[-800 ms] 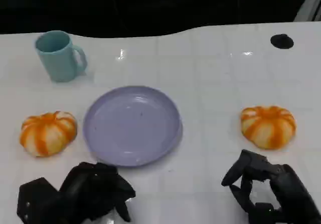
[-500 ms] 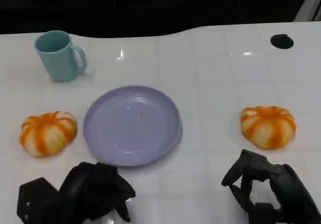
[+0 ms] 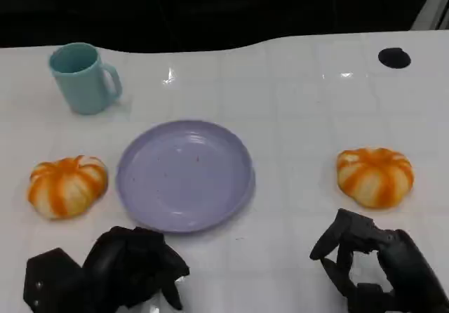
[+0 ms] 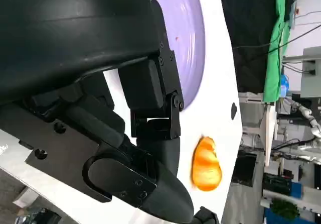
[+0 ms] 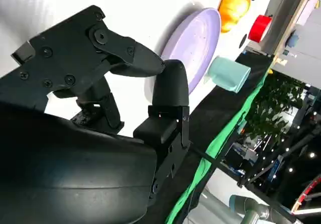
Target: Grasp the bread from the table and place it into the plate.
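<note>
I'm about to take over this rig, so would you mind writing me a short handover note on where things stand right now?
Left hand: low at the near table edge, fingers curled in, holding nothing.
Right hand: near edge on the right, fingers closed, holding nothing.
Two orange-striped breads lie on the table: the left bread just left of the plate, the right bread well to its right, ahead of the right hand.
The purple plate sits mid-table with nothing on it; a teal mug stands behind it to the left.
Done: nothing yet; no bread grasped.
Left: grasp a bread and set it in the plate.
</note>
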You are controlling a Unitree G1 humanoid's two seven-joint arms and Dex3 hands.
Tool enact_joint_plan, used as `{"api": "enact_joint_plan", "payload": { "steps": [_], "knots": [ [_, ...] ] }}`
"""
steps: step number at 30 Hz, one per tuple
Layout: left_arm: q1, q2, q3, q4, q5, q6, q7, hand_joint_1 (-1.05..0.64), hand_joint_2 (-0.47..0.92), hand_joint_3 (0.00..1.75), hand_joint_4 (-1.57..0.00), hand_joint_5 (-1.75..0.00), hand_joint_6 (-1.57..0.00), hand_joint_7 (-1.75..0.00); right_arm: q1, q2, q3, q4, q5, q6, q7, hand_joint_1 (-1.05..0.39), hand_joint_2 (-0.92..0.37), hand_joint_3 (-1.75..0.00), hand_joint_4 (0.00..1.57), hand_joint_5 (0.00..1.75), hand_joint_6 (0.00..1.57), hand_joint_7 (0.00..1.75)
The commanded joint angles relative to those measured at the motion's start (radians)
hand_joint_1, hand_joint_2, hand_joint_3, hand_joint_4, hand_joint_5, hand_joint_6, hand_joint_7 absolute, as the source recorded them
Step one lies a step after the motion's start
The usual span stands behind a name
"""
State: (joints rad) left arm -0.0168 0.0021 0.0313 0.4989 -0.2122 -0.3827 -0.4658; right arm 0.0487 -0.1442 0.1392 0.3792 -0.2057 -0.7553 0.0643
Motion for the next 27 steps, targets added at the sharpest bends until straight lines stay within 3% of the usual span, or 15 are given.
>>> {"api": "enact_joint_plan", "payload": {
  "steps": [1, 6, 8, 11, 17, 19, 23, 27],
  "knots": [
    [0.004, 0.01, 0.006, 0.002, -0.002, -0.008, -0.003, -1.05, 0.81, 0.0, -1.46, -0.97, -1.57, -0.45, 0.006, -0.01, -0.009, -0.011, 0.008, -0.001, -0.003, -0.28, -0.54, -0.98, 0.75, 1.75, 0.65, 1.41],
    [0.004, 0.009, 0.005, 0.002, -0.001, -0.006, -0.002, -1.05, 0.8, 0.0, -1.46, -0.97, -1.57, -0.45, -0.009, -0.007, -0.024, 0.002, 0.011, -0.025, -0.02, -0.27, -0.58, -0.91, 0.71, 1.74, 0.69, 1.29],
    [0.002, 0.01, 0.004, 0.005, 0.002, -0.01, -0.002, -1.05, 0.81, 0.0, -1.46, -0.97, -1.57, -0.45, -0.017, -0.005, -0.034, 0.004, 0.014, -0.035, -0.03, -0.27, -0.6, -0.85, 0.69, 1.46, 0.72, 1.08],
    [0.001, 0.01, 0.003, 0.002, 0.006, -0.005, 0.004, -1.05, 0.81, 0.0, -1.46, -0.97, -1.57, -0.45, -0.022, -0.014, -0.049, -0.019, 0.012, -0.015, -0.036, -0.29, -0.64, -0.78, 0.7, 1.21, 0.77, 0.83],
    [0.001, 0.009, 0.004, 0.002, 0.003, -0.005, 0.004, -1.05, 0.8, 0.0, -1.46, -0.98, -1.57, -0.45, -0.047, -0.029, -0.087, -0.038, -0.023, -0.005, -0.071, -0.29, -0.65, -0.68, 0.65, 1.18, 0.79, 0.63],
    [0.003, 0.01, 0.003, 0.003, 0.005, -0.008, 0.003, -1.05, 0.81, 0.0, -1.46, -0.98, -1.57, -0.45, -0.053, -0.048, -0.101, -0.062, -0.084, 0.016, -0.1, -0.3, -0.68, -0.57, 0.61, 1.09, 0.75, 0.57],
    [0.007, 0.01, 0.002, -0.005, 0.002, 0.0, 0.001, -1.05, 0.81, 0.0, -1.46, -0.98, -1.57, -0.46, -0.054, -0.09, -0.119, -0.142, -0.244, 0.088, -0.178, -0.4, -0.87, -0.18, 0.53, 0.82, 0.68, 0.34],
    [0.009, 0.007, 0.002, -0.01, -0.001, 0.005, 0.003, -1.05, 0.8, 0.0, -1.46, -0.98, -1.57, -0.45, -0.059, -0.142, -0.122, -0.202, -0.403, 0.15, -0.258, -0.45, -0.92, -0.06, 0.38, 0.66, 0.59, 0.2]
  ]
}}
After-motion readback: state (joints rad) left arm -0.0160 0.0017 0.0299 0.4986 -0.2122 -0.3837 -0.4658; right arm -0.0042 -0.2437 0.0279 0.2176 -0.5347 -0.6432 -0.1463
